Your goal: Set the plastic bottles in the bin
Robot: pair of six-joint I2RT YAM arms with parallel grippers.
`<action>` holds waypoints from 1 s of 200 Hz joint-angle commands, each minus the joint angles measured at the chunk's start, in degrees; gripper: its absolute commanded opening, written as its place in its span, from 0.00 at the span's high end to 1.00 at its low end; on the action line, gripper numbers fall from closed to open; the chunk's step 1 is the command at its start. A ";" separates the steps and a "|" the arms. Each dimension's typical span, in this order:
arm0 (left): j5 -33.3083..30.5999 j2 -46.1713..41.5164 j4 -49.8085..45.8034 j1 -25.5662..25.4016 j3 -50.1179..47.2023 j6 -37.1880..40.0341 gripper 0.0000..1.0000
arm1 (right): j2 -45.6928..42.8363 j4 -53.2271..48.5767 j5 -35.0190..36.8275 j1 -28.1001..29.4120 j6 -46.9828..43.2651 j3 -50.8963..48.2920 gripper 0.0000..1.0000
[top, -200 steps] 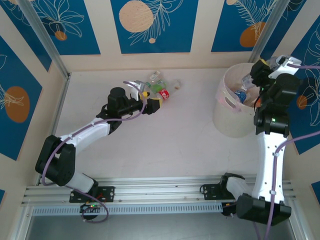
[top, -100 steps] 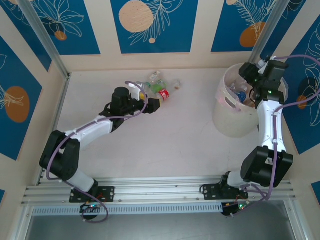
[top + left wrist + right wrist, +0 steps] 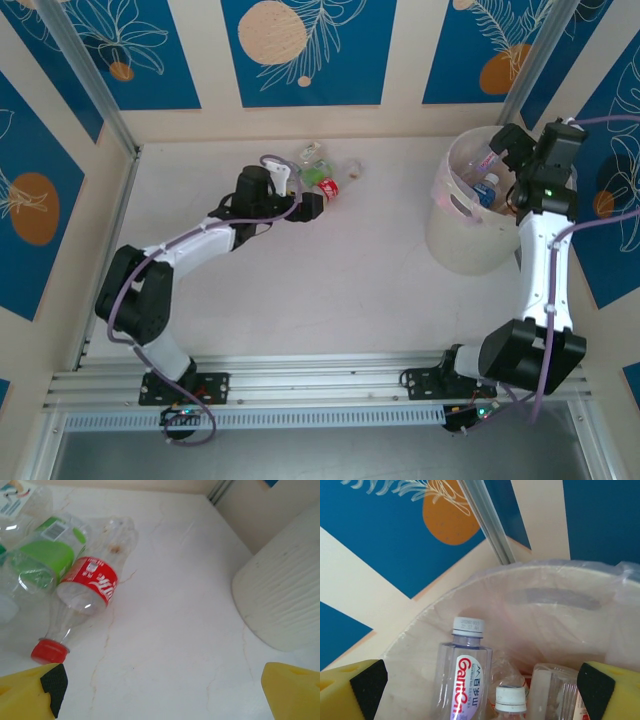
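1. On the far middle of the white table (image 3: 350, 270), a small cluster of plastic bottles (image 3: 315, 170) lay together, well apart from the bin (image 3: 462, 235), which stood at the far right.
2. The left gripper (image 3: 308, 204) hovered well above the table, just beside the near edge of that cluster. Its jaws were spread wide and held nothing, and the left wrist view showed bare table between its yellow fingers (image 3: 25, 692).
3. Just ahead of the left finger, a red-labelled bottle (image 3: 87, 592) lay on its side with its red cap (image 3: 49, 651) pointing back toward the gripper. It touched a crushed green-labelled bottle (image 3: 47, 555) on its left. More clear bottles lay beyond, partly cut off by the frame edge.
4. The right gripper (image 3: 508, 146) hung over the rim of the bin, also spread wide and empty.
5. Inside the bin, seen from the right wrist, a tall clear bottle (image 3: 465, 675) with a white cap and red lettering stood roughly upright. A shorter white-capped bottle (image 3: 510, 702) was close beside it, and another clear one (image 3: 552, 690) was next to that.
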 commanded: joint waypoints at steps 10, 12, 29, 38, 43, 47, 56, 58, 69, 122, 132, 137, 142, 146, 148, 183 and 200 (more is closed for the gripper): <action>-4.12 4.28 -8.12 -0.29 5.24 0.31 0.00 | -4.08 2.32 -9.38 0.07 -1.25 -2.13 0.00; -4.35 4.50 -8.53 -0.27 5.56 0.37 0.00 | -4.26 2.50 -10.41 0.19 -1.19 -2.22 0.00; -5.95 6.98 -12.31 -0.29 8.58 1.10 0.00 | -5.99 4.28 -20.72 1.31 -1.22 -3.24 0.01; -6.49 8.32 -13.83 -0.29 9.96 1.42 0.00 | -7.00 5.44 -25.43 2.79 -1.39 -3.92 0.01; -6.76 8.99 -14.45 -0.29 10.58 1.62 0.00 | -7.52 6.32 -27.51 3.91 -1.62 -4.39 0.00; -6.98 9.55 -14.94 -0.29 11.11 1.74 0.00 | -8.03 7.19 -28.87 5.03 -1.74 -4.82 0.00; -7.27 10.80 -15.95 -0.29 12.28 2.27 0.00 | -9.12 9.02 -30.52 7.98 -1.92 -6.10 0.00; -7.31 11.07 -16.18 -0.29 12.55 2.45 0.00 | -9.28 9.49 -30.68 8.76 -2.06 -6.40 0.00; -8.53 12.14 -17.36 -0.29 13.73 2.57 0.00 | -10.24 10.77 -30.23 13.54 -3.02 -7.44 0.00; -6.86 16.61 -18.33 0.85 16.65 3.56 0.00 | -5.27 7.98 -18.27 33.53 -6.61 -4.46 0.01; -7.81 18.78 -18.92 0.91 18.23 5.18 0.00 | -4.77 8.88 -17.17 35.37 -7.12 -4.64 0.00; -8.71 19.79 -19.43 0.85 19.12 5.90 0.01 | -4.58 9.05 -16.48 36.00 -7.28 -4.78 0.00; -9.34 20.85 -19.93 0.85 20.07 6.77 0.02 | -4.35 9.08 -15.83 36.38 -7.30 -4.77 0.01; -9.74 21.68 -20.32 0.85 20.92 7.53 0.03 | -4.25 9.13 -15.35 36.73 -7.21 -4.79 0.01; -9.93 21.97 -20.52 0.85 21.30 7.94 0.04 | -4.24 9.17 -15.22 36.82 -7.11 -4.84 0.00; -13.36 25.57 -21.46 0.85 25.64 11.91 0.07 | -4.65 7.77 -14.21 37.04 -6.68 -5.45 0.01; -14.37 26.86 -21.55 0.85 26.27 12.62 0.07 | -5.34 7.16 -13.31 37.03 -7.01 -5.90 0.00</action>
